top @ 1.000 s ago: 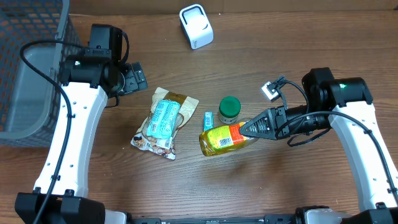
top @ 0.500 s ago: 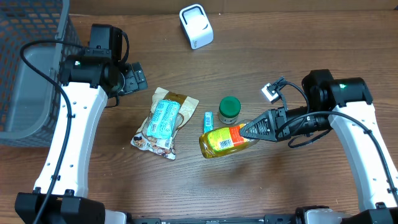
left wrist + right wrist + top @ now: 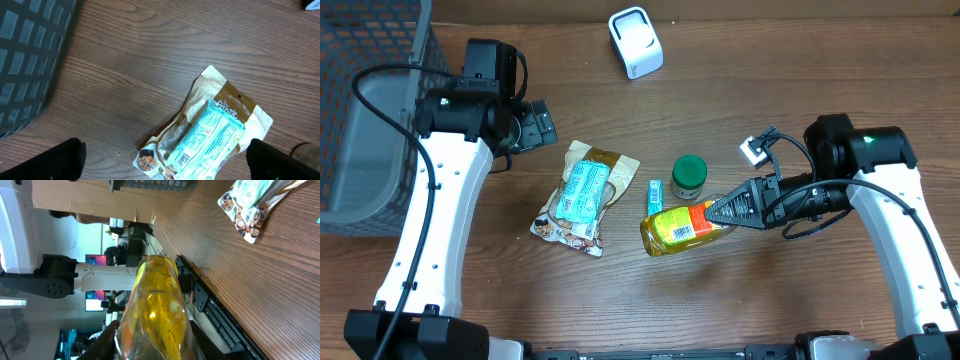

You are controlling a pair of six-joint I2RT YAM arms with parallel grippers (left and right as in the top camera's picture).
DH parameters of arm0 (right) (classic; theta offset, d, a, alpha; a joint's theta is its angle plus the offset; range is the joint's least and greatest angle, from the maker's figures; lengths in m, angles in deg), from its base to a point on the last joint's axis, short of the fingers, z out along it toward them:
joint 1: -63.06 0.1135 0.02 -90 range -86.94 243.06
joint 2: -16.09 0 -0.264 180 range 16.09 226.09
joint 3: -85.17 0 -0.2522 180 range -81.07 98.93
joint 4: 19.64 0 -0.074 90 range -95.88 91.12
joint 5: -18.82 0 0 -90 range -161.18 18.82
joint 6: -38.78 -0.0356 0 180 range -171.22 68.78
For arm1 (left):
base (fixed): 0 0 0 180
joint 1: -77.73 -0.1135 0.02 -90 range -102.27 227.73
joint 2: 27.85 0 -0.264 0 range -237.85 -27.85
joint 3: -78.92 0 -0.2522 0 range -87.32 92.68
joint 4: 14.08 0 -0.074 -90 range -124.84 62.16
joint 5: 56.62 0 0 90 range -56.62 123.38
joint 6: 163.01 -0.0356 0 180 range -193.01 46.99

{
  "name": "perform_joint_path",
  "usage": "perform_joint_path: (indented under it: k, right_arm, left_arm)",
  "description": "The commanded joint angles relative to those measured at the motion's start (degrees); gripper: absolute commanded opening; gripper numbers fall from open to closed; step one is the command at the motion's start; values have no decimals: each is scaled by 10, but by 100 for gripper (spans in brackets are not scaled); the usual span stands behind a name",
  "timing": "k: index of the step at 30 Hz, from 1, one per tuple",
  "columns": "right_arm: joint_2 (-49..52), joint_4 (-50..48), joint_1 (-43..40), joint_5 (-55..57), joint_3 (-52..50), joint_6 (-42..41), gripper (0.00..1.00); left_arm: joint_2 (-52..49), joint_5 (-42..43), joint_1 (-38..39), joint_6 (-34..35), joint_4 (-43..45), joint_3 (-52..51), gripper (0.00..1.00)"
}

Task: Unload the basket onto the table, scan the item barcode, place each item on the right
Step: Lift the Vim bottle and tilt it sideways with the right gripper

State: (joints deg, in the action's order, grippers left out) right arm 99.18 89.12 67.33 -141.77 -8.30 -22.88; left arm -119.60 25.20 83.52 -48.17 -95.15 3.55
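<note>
Wood-grain table (image 3: 800, 90), dark brown, with both arms visible from overhead. We note a grey basket (image 3: 365, 120) at the left edge. A white scanner (image 3: 635, 42) sits at the far edge, near the middle.

Right gripper (image 3: 728, 209): jaws pinching the bottle (image 3: 678, 226) at its neck end. The bottle holds yellow liquid and carries a yellow and red label. It lies roughly level, base pointing left, over the middle of the table and well apart from the scanner. It is held up clear of the wood. In the right wrist view the bottle (image 3: 157, 310) fills the centre, and the dark fingers (image 3: 106, 342) flank it at the bottom of the frame.

Left gripper (image 3: 537, 124): jaws spread wide, nothing between them. It hangs near the basket, on the far left part of the table. In the left wrist view we see its fingertips (image 3: 57, 162) only at the two bottom corners, far apart.

Other items:
- A pouch (image 3: 585, 195) lies flat to the left of the bottle, a teal packet on top of it. The left wrist view shows a barcode near its lower end.
- A small teal packet (image 3: 655, 192) lies between the pouch and the jar (image 3: 689, 175), just beside the bottle's base end.
- The jar has a green lid and stands upright just beyond the bottle.
</note>
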Motion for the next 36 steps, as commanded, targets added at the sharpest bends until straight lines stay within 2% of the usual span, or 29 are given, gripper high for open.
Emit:
perform_joint_path:
  k: [1,24,29,36]
  right_arm:
    - [-15,-2,3,-41,0,7,24]
    - [-15,-52,3,-41,0,-2,24]
    - [-15,-85,3,-28,0,-48,24]
    - [-15,-135,3,29,0,-164,24]
  left_arm:
    - [0,1,-1,-10,1,10,100]
    - [0,1,-1,-10,1,10,100]
    - [0,1,-1,-10,1,10,100]
    - [0,1,-1,-10,1,10,100]
